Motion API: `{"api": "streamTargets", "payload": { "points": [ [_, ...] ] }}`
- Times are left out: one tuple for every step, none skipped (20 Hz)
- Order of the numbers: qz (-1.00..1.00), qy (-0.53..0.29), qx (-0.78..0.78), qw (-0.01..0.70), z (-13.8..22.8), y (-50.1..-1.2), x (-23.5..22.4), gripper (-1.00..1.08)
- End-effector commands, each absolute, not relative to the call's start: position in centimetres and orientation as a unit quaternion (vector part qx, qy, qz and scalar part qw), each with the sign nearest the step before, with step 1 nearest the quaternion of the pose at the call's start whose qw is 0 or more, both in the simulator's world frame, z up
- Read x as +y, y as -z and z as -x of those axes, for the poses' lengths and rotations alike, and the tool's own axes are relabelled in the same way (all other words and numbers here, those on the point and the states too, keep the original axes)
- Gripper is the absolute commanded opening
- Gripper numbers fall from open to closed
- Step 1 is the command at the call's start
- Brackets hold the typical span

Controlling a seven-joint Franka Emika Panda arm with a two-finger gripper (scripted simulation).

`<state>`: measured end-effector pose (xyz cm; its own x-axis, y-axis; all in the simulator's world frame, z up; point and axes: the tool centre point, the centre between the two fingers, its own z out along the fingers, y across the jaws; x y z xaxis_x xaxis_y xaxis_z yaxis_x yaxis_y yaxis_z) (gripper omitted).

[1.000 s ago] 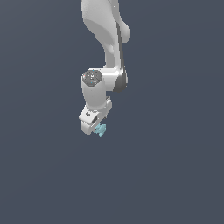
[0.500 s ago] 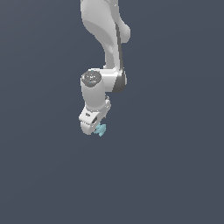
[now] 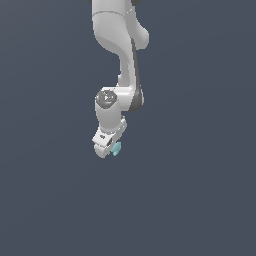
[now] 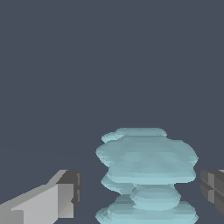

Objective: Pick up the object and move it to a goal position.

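The object (image 3: 116,148) is a tiny pale cyan, lumpy piece lying on the dark floor. In the wrist view it (image 4: 146,157) fills the space between my two fingers. My white gripper (image 3: 107,147) is low over it at the end of the arm, tilted. In the wrist view the gripper (image 4: 140,189) is open: one finger (image 4: 65,194) stands a small gap away from the object, and the other finger (image 4: 213,187) is close beside it. The object's lower part is cut off at the picture's edge.
The plain dark grey-blue floor (image 3: 200,200) lies all around. The white arm (image 3: 117,30) comes down from above in the exterior view.
The wrist has dropped slightly and the gripper has come a little lower around the object. The object has not moved.
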<state>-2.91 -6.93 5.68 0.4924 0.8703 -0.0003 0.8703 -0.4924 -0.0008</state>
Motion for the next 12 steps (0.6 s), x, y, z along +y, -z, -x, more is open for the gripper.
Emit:
{"api": "streamTargets", "payload": {
  "points": [
    [0.864, 0.0, -0.504, 0.0, 2.9, -4.74, -6.93, 1.0],
    [0.864, 0.0, -0.504, 0.0, 2.88, -4.52, -6.94, 1.0],
    [0.864, 0.0, -0.504, 0.0, 2.85, -4.37, -6.95, 1.0],
    [0.864, 0.0, -0.504, 0.0, 2.84, -4.29, -6.95, 1.0],
    [0.864, 0.0, -0.504, 0.0, 2.83, -4.26, -6.96, 1.0],
    [0.864, 0.0, -0.504, 0.0, 2.83, -4.26, -6.96, -1.0],
    [0.864, 0.0, -0.504, 0.0, 2.83, -4.26, -6.96, -1.0],
    [0.864, 0.0, -0.504, 0.0, 2.83, -4.26, -6.96, -1.0],
    [0.864, 0.0, -0.504, 0.0, 2.83, -4.26, -6.96, -1.0],
    [0.864, 0.0, -0.504, 0.0, 2.83, -4.26, -6.96, -1.0],
    [0.864, 0.0, -0.504, 0.0, 2.83, -4.26, -6.96, -1.0],
    [0.864, 0.0, -0.504, 0.0, 2.83, -4.26, -6.96, -1.0]
  ]
}}
